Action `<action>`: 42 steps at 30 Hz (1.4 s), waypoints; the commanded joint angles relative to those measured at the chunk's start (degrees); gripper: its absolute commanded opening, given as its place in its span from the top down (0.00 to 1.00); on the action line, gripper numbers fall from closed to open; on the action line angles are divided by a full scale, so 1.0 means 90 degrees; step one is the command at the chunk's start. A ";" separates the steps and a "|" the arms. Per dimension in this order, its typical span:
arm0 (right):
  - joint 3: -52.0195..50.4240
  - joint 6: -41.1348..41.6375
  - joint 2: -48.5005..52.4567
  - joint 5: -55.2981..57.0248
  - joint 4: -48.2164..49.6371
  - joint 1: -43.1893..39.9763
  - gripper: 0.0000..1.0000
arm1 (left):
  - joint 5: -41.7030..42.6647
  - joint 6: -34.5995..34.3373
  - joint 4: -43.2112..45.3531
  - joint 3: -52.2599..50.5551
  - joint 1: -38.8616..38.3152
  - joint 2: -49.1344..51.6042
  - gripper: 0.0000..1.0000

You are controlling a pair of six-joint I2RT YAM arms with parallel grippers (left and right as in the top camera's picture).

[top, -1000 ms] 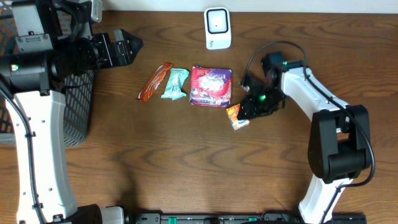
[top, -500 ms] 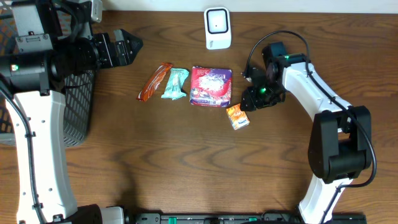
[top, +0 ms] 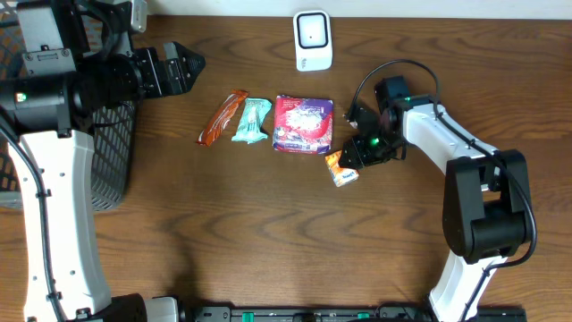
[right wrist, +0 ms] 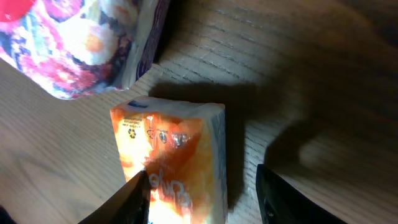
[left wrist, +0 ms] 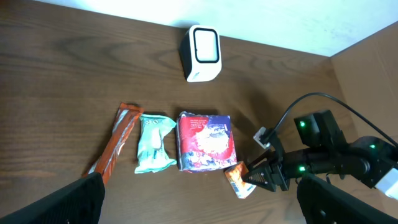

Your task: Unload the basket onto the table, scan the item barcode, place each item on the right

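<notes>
On your far left, a black mesh basket sits at the edge of the brown wood table. A thin strip of white wall runs along the back of the table.

Your left claw hangs in the air next to the basket. It is spread very wide and has nothing in it.

Next you see a row of snacks lying flat on the wood. First comes a long orange-brown bar. A teal packet lies just beside it. Then comes a red and purple pack.

The white scanner stands at the back of the table, near the wall and behind the red and purple pack.

The small orange packet lies on the table by the front right corner of the red and purple pack. Your right claw is low over it. Its two fingers are spread apart, with one on each side of the packet. One finger is right at the packet's edge. The other has a gap of bare wood next to it. The claw is not pinching the packet.

Further right, the wood is bare but for your white right arm.
</notes>
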 commanded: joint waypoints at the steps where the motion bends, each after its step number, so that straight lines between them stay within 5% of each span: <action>1: -0.0260 0.0102 0.0010 -0.0209 0.0182 0.0022 0.50 | 0.0061 0.0015 0.0000 0.0024 0.0015 0.0024 0.02; 7: -0.0556 0.0423 0.0010 -0.0236 0.0435 0.0022 0.62 | 0.0061 0.0015 0.0000 0.0024 0.0015 0.0024 0.02; 11: -0.0573 0.0593 0.0010 -0.0554 0.0491 0.0022 0.99 | 0.0061 0.0015 0.0002 0.0024 0.0015 0.0024 0.02; 18: -0.0413 0.0714 0.0007 -0.1821 0.0629 -0.0168 0.99 | 0.0061 0.0015 0.0002 0.0024 0.0015 0.0024 0.02; 33: -0.0104 0.0423 0.0007 -0.6880 0.1367 -0.1843 0.99 | 0.0061 0.0015 0.0002 0.0027 0.0015 0.0024 0.02; 42: -0.0100 0.2764 0.0007 -0.7060 0.4116 -0.1411 0.99 | 0.0061 0.0015 0.0000 0.0024 0.0015 0.0024 0.02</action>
